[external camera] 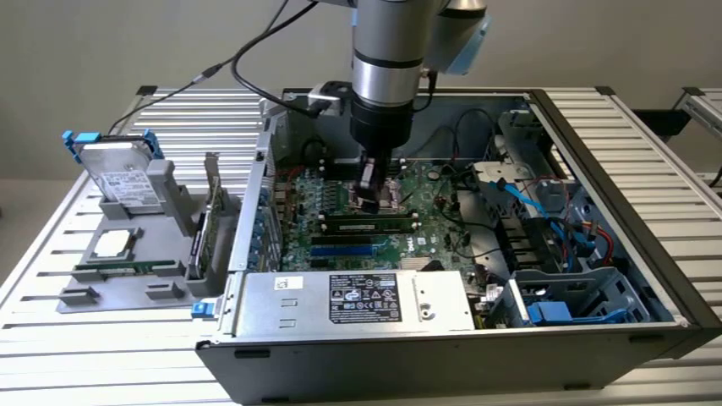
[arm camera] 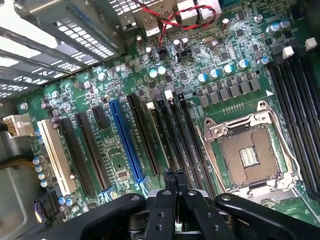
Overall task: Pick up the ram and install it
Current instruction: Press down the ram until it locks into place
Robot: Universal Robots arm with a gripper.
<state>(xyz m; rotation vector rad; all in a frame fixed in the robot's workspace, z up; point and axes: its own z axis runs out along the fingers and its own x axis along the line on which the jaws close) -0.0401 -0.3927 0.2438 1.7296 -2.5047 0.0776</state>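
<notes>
Fingers of the black gripper (arm camera: 175,176) are clenched together, grasping nothing, just above the green board (arm camera: 125,150) with its long dark slots. One thin ram (external camera: 363,225) stick sits seated in a slot inside the open metal case (external camera: 631,220), resting on a ribbed aluminium table (external camera: 68,338).

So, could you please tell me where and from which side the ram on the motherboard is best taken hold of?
Probably by its long upper edge, near mid-length, with the fingers pinching its two flat faces and coming straight down from above. The ram is thin and long and appears to stand on edge on the motherboard, so its upper edge is the free part.
</notes>
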